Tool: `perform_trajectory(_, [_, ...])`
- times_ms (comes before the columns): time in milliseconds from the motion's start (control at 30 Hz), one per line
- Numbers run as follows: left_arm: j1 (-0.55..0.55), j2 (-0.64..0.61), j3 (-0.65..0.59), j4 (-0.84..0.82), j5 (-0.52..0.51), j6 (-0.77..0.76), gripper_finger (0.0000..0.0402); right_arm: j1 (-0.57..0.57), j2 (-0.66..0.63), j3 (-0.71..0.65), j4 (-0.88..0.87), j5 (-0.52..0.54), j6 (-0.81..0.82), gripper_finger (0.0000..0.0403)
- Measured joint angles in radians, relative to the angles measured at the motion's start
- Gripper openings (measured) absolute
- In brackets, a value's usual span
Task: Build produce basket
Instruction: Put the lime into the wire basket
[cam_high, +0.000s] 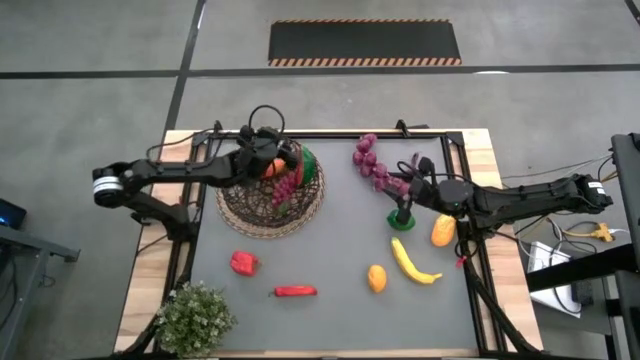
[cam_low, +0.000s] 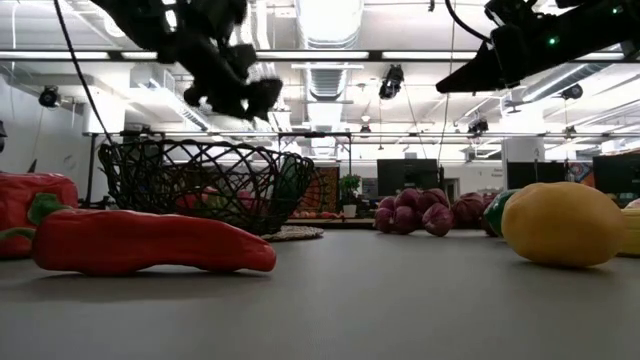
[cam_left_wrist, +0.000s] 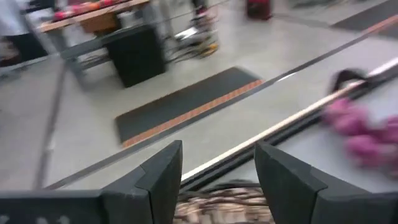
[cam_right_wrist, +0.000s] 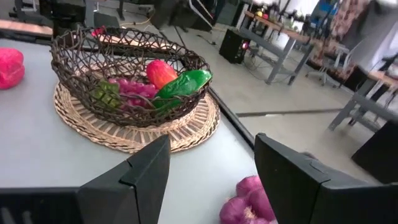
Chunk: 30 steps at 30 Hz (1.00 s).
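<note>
Nearest you in the low view, the red chili (cam_low: 150, 243) lies on the tabletop (cam_high: 330, 240), long axis across the picture, stem end toward the left edge; beyond it, the basket (cam_high: 271, 194) sits on its woven mat (cam_right_wrist: 134, 134), holding grapes, a watermelon slice and an orange fruit; the left claw (cam_high: 268, 150) hovers over it, fingers wide and empty; the right claw (cam_high: 418, 178), also wide, waits by the red onions (cam_high: 374, 163); lift clear before you reach again.

Overhead, table-level, two wrist views; basket (cam_high: 270, 195) apparently shared.
</note>
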Motion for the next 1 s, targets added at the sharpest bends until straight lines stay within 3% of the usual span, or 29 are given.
perform_trajectory(167, [-0.172,-0.127,-0.006,0.018,0.13,-0.055,0.0183,0.0,0.0,0.0,0.095,-0.002,-0.1,0.0219])
perform_trajectory(300, [-0.357,-0.167,-0.066,0.147,0.177,-0.031,0.0183,0.0,0.0,0.0,0.156,-0.017,-0.18,0.0219])
perform_trajectory(533, [-0.61,-0.082,-0.182,0.449,0.181,-0.021,0.0183,0.0,0.0,0.0,0.179,-0.227,-0.346,0.0219])
perform_trajectory(667, [-0.663,0.005,-0.208,0.618,0.179,0.002,0.0183,0.0,0.0,0.0,0.192,-0.344,-0.41,0.0219])
perform_trajectory(1000, [-0.663,0.111,-0.18,0.682,0.165,0.004,0.0183,0.0,0.0,0.0,0.216,-0.35,-0.487,0.0219])
